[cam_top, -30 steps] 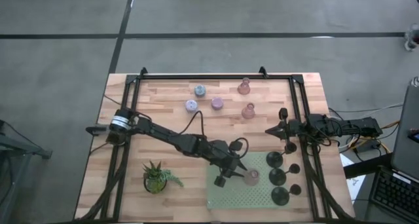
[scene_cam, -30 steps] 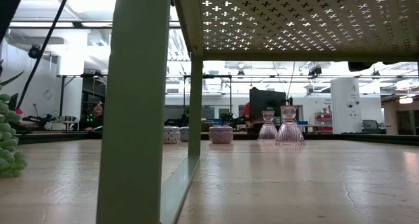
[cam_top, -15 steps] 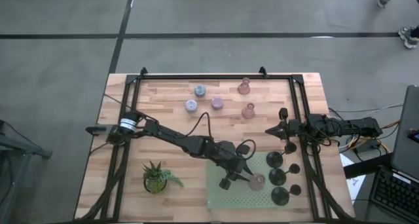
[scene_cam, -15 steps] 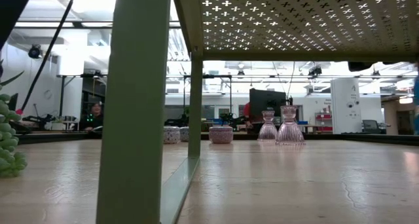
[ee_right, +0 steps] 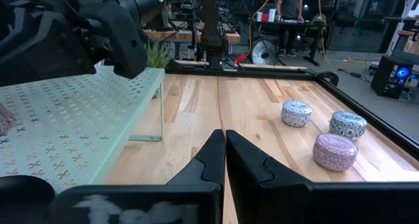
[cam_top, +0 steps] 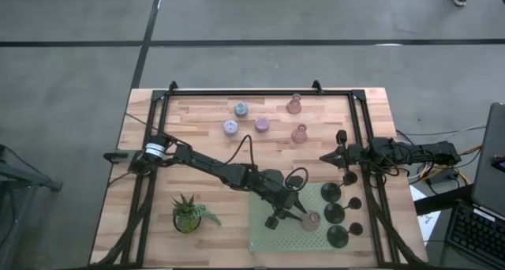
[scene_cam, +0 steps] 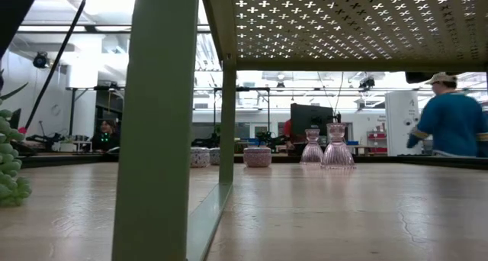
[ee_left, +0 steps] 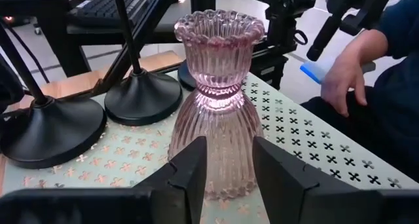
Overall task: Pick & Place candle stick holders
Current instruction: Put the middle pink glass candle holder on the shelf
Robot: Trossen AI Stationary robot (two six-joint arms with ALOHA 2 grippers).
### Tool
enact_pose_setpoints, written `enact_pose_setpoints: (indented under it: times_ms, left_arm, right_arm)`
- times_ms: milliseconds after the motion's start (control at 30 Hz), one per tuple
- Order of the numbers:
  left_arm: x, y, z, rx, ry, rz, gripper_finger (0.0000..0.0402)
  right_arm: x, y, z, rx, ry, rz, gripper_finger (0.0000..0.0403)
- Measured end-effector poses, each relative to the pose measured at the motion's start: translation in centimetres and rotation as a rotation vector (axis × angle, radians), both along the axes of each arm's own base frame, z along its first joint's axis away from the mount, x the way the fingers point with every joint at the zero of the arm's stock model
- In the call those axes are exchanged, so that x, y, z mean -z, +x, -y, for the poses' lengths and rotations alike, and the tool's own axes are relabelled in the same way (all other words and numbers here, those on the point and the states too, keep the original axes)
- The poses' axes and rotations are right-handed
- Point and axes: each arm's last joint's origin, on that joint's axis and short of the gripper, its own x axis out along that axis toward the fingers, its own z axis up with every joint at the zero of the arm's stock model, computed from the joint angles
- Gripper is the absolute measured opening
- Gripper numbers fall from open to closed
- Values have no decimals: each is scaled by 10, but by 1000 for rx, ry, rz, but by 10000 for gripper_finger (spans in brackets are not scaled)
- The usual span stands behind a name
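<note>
Pink candle stick holder (ee_left: pixel 218 112) is standing upright on the green perforated tray (cam_top: pixel 276 237), between the left gripper's (cam_top: pixel 290 216) jaws, which are slightly spread beside it. Pulling away crookedly could be tipping it into the black holders (ee_left: pixel 143 96) nearby. Right gripper (cam_top: pixel 335 156), jaws pressed together, is waiting at the worktop's (cam_top: pixel 197 120) edge.

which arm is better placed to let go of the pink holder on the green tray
Left. Its end effector stands around the pink holder on the green tray. The right end effector is shut, empty, beside the table's right edge.
</note>
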Motion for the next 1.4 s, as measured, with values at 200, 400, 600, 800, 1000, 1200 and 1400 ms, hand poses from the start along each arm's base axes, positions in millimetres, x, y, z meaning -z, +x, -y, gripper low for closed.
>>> enact_pose_setpoints:
  times_ms: [200, 400, 600, 800, 1000, 1200, 1400]
  left_arm:
    - [-4, 1, 0, -3, -22, 32, 126]
    - [-4, 1, 0, -8, -29, 29, 126]
    - [-5, 0, 4, -12, -28, 37, 126]
    - [-5, 0, 4, -27, -17, 43, 126]
    - [-5, 2, 2, -111, -30, 37, 126]
    - [-5, -1, 11, -51, -36, 37, 126]
    - [-7, 1, 7, -142, -16, 55, 126]
  right_arm:
    - [0, 0, 0, 0, 0, 0, 8]
    - [0, 0, 0, 0, 0, 0, 8]
    - [0, 0, 0, 0, 0, 0, 8]
    - [0, 0, 0, 0, 0, 0, 8]
    - [0, 0, 0, 0, 0, 0, 8]
    - [0, 0, 0, 0, 0, 0, 8]
    - [0, 0, 0, 0, 0, 0, 8]
